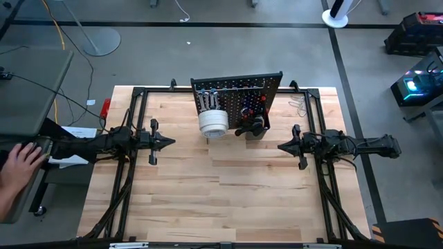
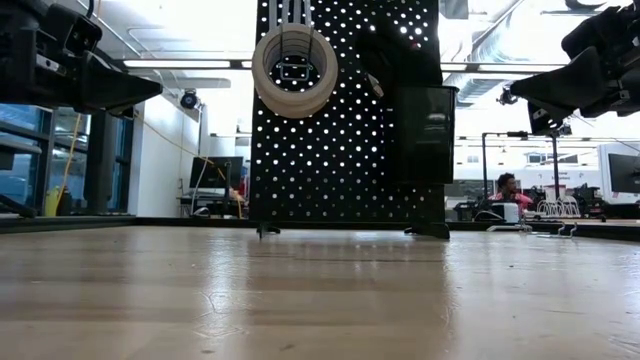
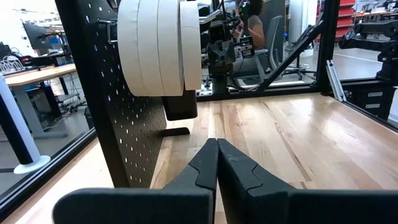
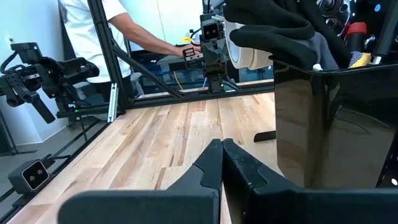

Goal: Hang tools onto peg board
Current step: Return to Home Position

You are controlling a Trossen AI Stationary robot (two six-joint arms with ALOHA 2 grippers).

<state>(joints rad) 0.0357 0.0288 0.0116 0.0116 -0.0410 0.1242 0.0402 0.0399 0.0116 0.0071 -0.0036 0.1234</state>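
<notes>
The black peg board [image 1: 239, 97] stands upright at the table's far middle, on small feet [image 2: 265, 230]. White tape rolls [image 1: 213, 122] hang from a hook on its front, also in the low view [image 2: 294, 70] and the left wrist view [image 3: 160, 46]. A black bin [image 4: 336, 118] on the board holds a black glove-like bundle [image 4: 273, 31]; screwdriver handles [image 4: 356, 30] show beside it. My left gripper [image 1: 172, 142] is shut and empty at the table's left. My right gripper [image 1: 280, 146] is shut and empty at the right.
A black frame [image 1: 131, 166] runs around the wooden table. Small metal pieces [image 1: 299, 105] lie at the far right behind the board. A person's hand [image 1: 19, 162] is at a keyboard off the table's left. The table's near half is bare wood [image 1: 221, 200].
</notes>
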